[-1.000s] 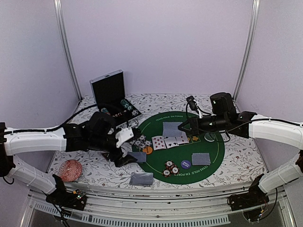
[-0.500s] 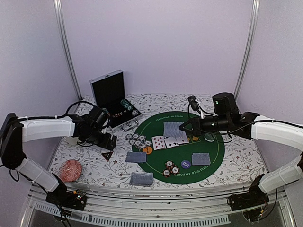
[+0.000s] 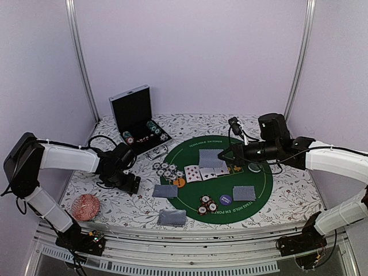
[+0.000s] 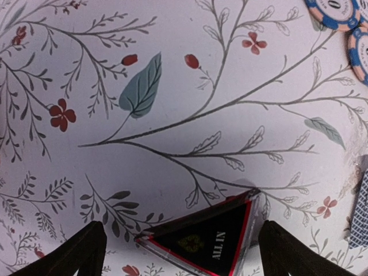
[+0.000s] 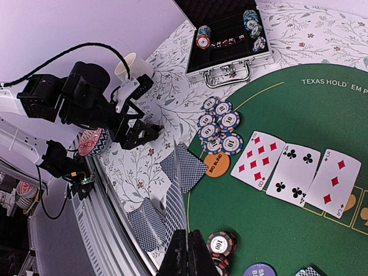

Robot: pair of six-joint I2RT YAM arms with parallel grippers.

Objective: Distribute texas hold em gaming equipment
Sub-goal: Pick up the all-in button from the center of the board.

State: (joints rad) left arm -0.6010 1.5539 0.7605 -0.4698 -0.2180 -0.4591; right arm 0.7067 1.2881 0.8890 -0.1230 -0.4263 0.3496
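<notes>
A black triangular "ALL IN" marker (image 4: 207,241) lies flat on the flowered cloth. My left gripper (image 4: 183,233) is open and straddles it; it also shows in the top view (image 3: 131,185), left of the green mat (image 3: 259,184). My right gripper (image 5: 187,241) is shut on a blue-backed playing card (image 5: 179,184), seen edge-on above the mat (image 3: 225,153). Blue chips (image 5: 221,129), an orange button (image 5: 217,165) and three face-up cards (image 5: 293,172) lie on the mat. Chip stacks (image 3: 206,204), a purple button (image 3: 226,200), a pale-green button (image 3: 253,167) and a deck (image 3: 209,156) also lie there.
Face-down card pairs lie on the cloth (image 3: 165,191), at the front (image 3: 172,217) and on the mat (image 3: 244,193). An open metal chip case (image 3: 138,123) stands at the back left. A red patterned round object (image 3: 85,207) sits front left. A cream mug (image 5: 133,66) stands by the case.
My left gripper has moved left from the mat's edge, out over the cloth, and come down over the black marker. The right arm has hardly moved.
</notes>
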